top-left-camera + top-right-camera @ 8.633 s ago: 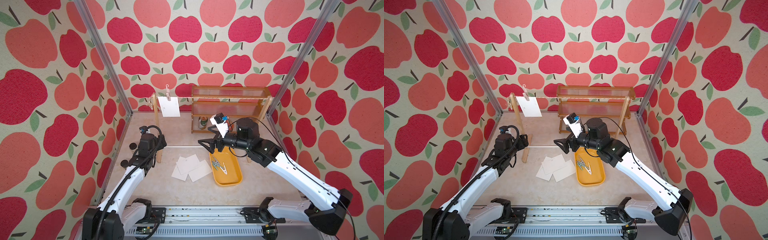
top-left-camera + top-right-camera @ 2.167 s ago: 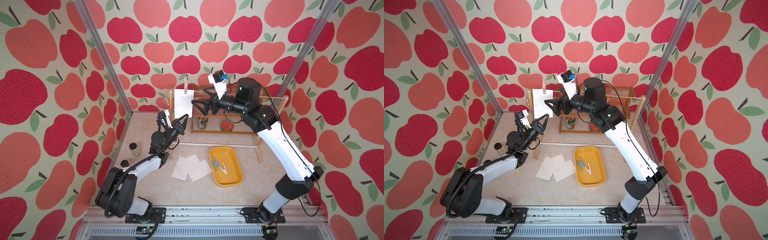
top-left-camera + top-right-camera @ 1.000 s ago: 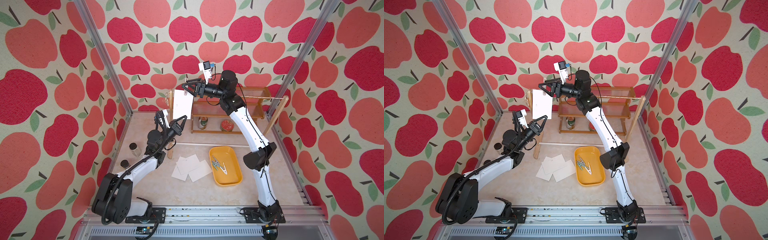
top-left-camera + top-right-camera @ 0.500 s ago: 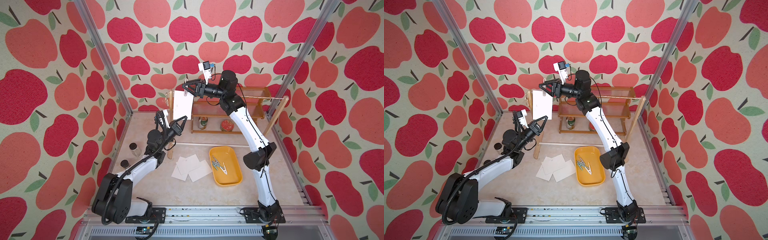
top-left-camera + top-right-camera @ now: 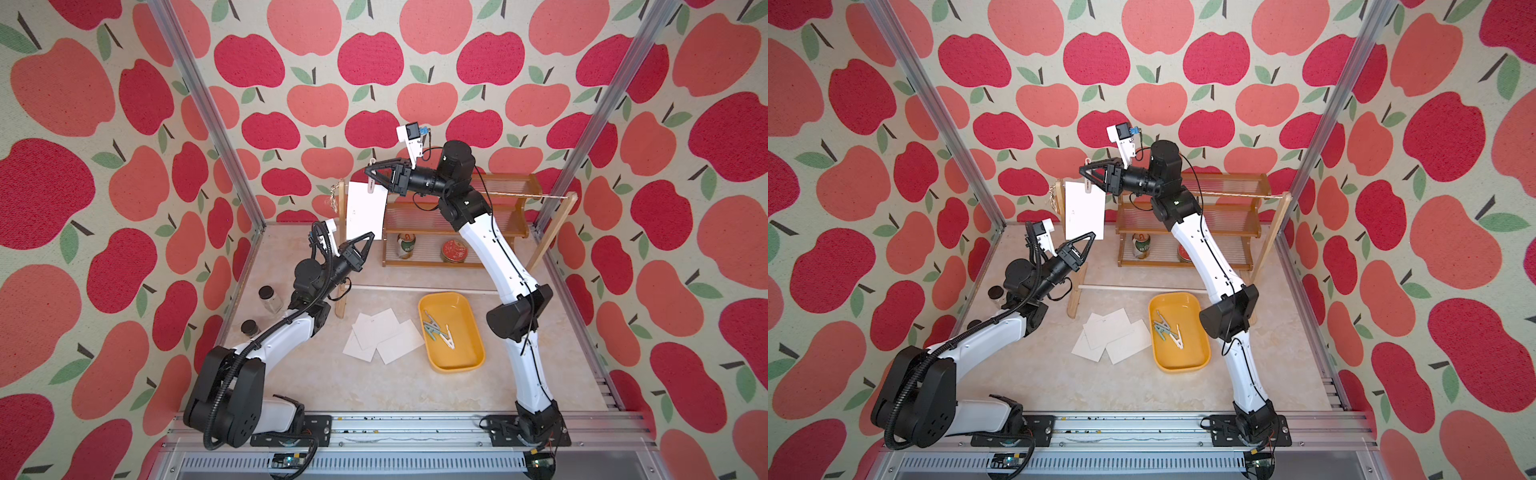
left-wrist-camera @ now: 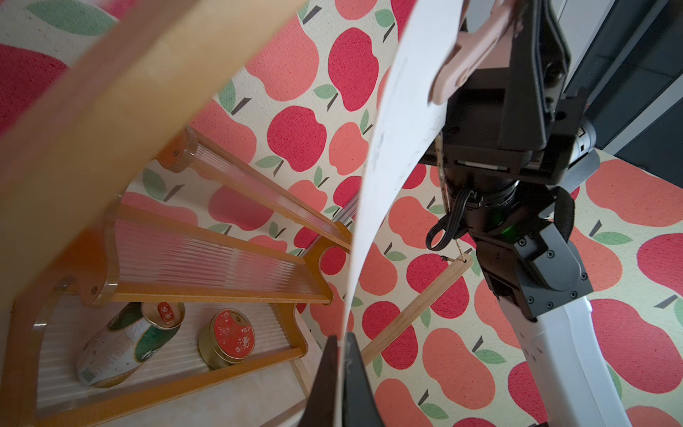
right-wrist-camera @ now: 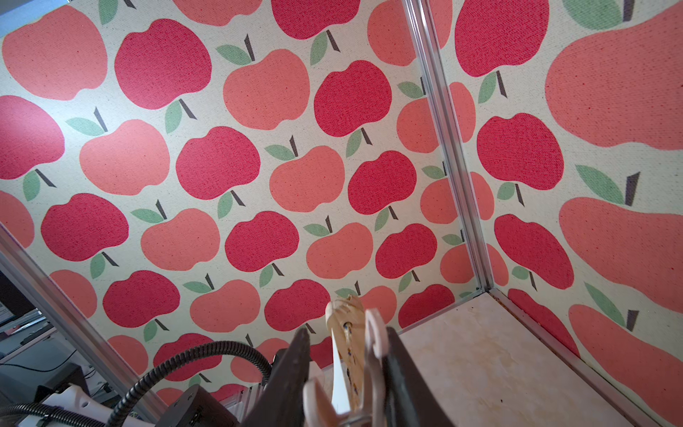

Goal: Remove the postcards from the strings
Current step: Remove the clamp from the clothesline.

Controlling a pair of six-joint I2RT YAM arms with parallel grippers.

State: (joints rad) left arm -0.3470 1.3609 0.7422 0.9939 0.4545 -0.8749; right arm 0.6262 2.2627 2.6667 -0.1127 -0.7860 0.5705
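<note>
One white postcard [image 5: 365, 210] [image 5: 1084, 210] hangs at the left end of the string [image 5: 523, 194] [image 5: 1233, 194], pinned by a pink clothespin [image 5: 371, 183] [image 5: 1087, 179]. My right gripper [image 5: 371, 172] [image 5: 1086, 171] reaches in from the right, and its jaws press both handles of the clothespin [image 7: 375, 340]. Below, my left gripper [image 5: 369, 237] [image 5: 1090, 237] is shut on the card's bottom edge. The left wrist view shows its fingers pinching the postcard [image 6: 399, 111] at the left gripper [image 6: 342, 338]. Three more postcards [image 5: 382, 336] lie loose on the table.
A yellow tray [image 5: 457, 357] right of the loose cards holds several clothespins [image 5: 436, 330]. Behind the string stands a wooden shelf [image 5: 515, 216] with two cans. Two wooden posts [image 5: 341, 249] [image 5: 552, 237] carry the string, joined by a white rod [image 5: 415, 287]. Two jars [image 5: 270, 297] stand at the left wall.
My right gripper's jaws have closed in onto the clothespin's handles. The left gripper has closed on the card's bottom edge, and both arms have moved higher.
</note>
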